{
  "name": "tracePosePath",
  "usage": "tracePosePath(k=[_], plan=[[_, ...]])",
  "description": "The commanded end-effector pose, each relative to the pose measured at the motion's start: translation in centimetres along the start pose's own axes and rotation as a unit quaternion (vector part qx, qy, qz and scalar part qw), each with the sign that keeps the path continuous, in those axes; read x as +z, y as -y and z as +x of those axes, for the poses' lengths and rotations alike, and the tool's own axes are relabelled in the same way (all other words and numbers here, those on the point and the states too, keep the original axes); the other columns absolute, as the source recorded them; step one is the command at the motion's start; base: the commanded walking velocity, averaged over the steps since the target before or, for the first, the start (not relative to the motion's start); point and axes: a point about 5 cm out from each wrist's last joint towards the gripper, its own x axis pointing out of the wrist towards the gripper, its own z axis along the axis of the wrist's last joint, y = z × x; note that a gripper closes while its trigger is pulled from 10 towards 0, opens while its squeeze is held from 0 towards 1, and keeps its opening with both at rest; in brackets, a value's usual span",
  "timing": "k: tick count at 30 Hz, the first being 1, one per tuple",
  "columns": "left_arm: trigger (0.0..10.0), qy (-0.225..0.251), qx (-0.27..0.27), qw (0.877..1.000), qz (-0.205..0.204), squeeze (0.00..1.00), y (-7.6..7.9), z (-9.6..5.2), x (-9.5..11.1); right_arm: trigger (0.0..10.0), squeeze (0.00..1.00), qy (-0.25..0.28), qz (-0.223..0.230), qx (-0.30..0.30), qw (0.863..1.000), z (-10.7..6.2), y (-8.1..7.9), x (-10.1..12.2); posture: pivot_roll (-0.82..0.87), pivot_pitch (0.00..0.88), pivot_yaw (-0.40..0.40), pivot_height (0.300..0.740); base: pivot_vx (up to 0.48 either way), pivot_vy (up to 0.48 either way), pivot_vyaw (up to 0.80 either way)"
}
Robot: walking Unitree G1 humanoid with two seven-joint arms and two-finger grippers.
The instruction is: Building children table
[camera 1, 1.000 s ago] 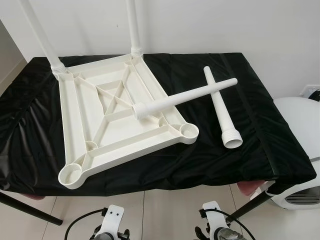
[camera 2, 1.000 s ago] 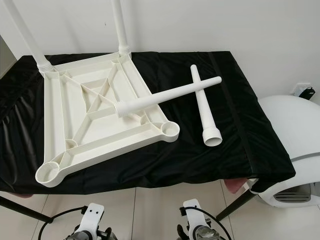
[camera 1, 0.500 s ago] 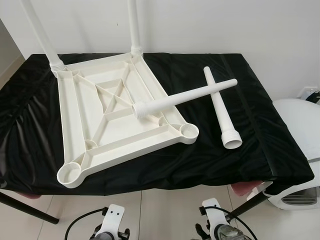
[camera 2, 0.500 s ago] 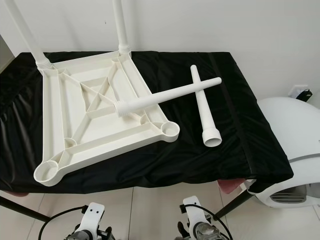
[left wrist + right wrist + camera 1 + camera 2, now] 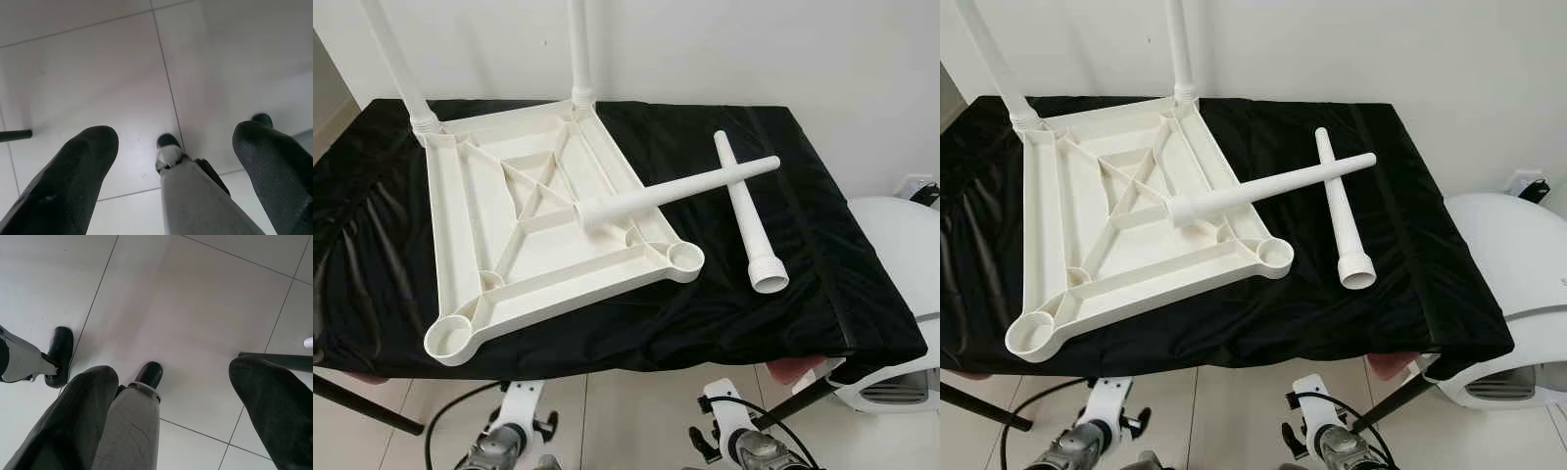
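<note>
Rising out of frame: two legs (image 5: pixel 396 64).

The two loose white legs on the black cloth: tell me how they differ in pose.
The long crossing leg lies slantwise, its threaded end resting on the upturned tabletop, its other end over the second leg. The second leg lies flat on the black cloth, clear of the tabletop, open threaded end toward the robot. Both are white tapered tubes, not yet fitted in a socket.
</note>
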Motion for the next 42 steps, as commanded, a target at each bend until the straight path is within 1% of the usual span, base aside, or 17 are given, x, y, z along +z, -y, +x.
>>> tracePosePath(k=[1,7,13,31,34,39,42], plan=[[10.0,-0.022,0.000,1.000,0.007,0.00,-0.3,-0.4,-1.3,10.0,0.00,-0.014,0.003,-0.001,1.000,-0.3,0.2,-1.0,0.00,0.000,0.010,0.740,0.000,0.000,0.00],[10.0,-0.032,0.000,0.999,0.009,0.00,-0.5,-0.7,-2.1,10.0,0.00,-0.028,0.000,-0.005,1.000,-0.7,0.3,-2.1,0.00,0.000,0.012,0.740,0.000,0.000,0.00],[10.0,-0.039,-0.001,0.999,0.008,0.00,-0.5,-0.9,-2.7,10.0,0.00,-0.035,0.003,-0.003,0.999,-0.8,0.2,-2.6,0.00,0.000,0.009,0.740,0.000,0.000,0.00],[10.0,-0.043,-0.001,0.999,0.011,0.00,-0.4,-0.9,-2.9,10.0,0.00,-0.042,0.016,-0.008,0.999,-0.9,0.2,-3.0,0.00,0.000,-0.001,0.740,0.000,0.000,0.00],[10.0,-0.046,0.000,0.999,0.009,0.00,-0.4,-0.9,-3.0,10.0,0.00,-0.038,0.036,-0.009,0.999,-0.9,0.1,-3.1,0.01,0.000,-0.008,0.740,0.000,0.000,0.00],[10.0,-0.049,0.002,0.999,0.000,0.00,-0.3,-1.0,-3.2,10.0,0.00,-0.035,0.044,-0.006,0.998,-0.9,-0.1,-2.9,0.01,0.000,-0.015,0.740,0.000,0.000,0.00],[10.0,-0.051,0.005,0.999,-0.010,0.00,-0.3,-1.0,-3.3,10.0,0.00,-0.030,0.059,-0.006,0.998,-0.7,-0.3,-2.6,0.01,0.000,-0.015,0.740,0.000,0.000,0.00]])
